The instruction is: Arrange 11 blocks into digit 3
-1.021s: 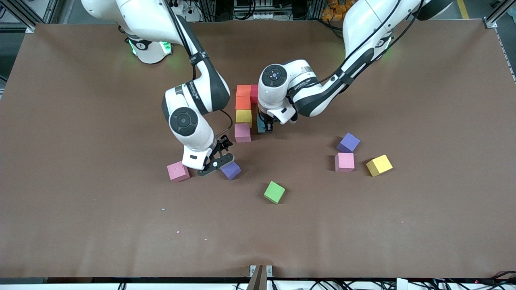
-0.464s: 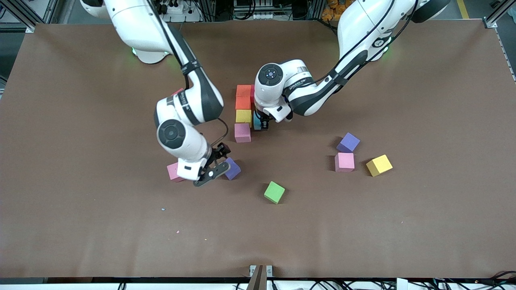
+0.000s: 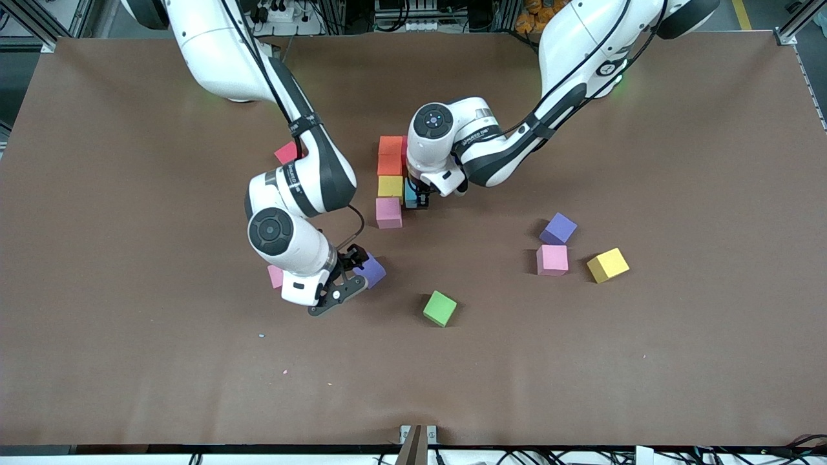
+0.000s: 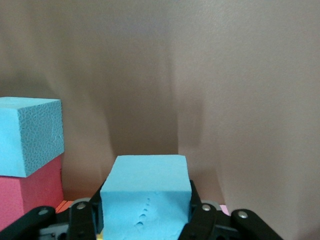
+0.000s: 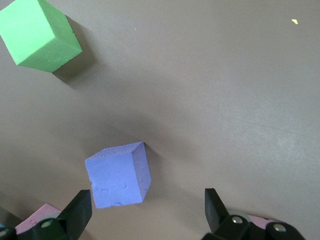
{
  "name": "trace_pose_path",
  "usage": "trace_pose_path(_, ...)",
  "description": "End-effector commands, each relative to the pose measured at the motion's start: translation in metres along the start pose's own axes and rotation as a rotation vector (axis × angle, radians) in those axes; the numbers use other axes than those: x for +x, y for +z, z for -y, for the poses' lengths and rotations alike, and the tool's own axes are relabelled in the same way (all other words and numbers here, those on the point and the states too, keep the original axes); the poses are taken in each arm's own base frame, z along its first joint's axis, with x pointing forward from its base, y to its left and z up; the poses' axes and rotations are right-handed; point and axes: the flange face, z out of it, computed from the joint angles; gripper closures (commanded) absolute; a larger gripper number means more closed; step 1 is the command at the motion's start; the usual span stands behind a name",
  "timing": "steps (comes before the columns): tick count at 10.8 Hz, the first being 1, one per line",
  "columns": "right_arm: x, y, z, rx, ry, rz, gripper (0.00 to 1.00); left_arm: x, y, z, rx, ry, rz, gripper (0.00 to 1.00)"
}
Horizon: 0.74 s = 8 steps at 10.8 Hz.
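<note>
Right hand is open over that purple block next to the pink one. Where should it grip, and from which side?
Come straight down from above and close on two opposite flat side faces of the purple block. It sits skewed to the right hand, so rotate the wrist first until the fingers lie parallel to those faces. The pink block stands apart.

a: what covers the table?
b: a plain brown matte sheet, faintly creased, reaching every edge.
a: and past the top edge?
b: aluminium frame posts at both corners, dark cables and equipment between them, grey floor outside.
a: the light?
b: even, soft shadows.
</note>
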Motion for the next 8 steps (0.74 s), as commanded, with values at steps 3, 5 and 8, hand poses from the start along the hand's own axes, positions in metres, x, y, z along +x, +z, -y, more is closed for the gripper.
trace_pose_path(3, 0.006, 0.01, 0.024, 0.022, -0.041, 0.008, 0.0, -0.004, 0.014, 0.006, -0.017, -0.013, -0.006, 1.0)
trace_pose_path(5, 0.004, 0.032, 0.058, -0.005, -0.104, 0.033, 0.0, -0.005, 0.017, 0.008, -0.024, -0.018, -0.011, 1.0)
trace_pose_path(8, -0.001, 0.07, 0.069, -0.07, -0.137, -0.012, 0.0, -0.006, 0.016, 0.006, -0.029, -0.02, 0.002, 1.0)
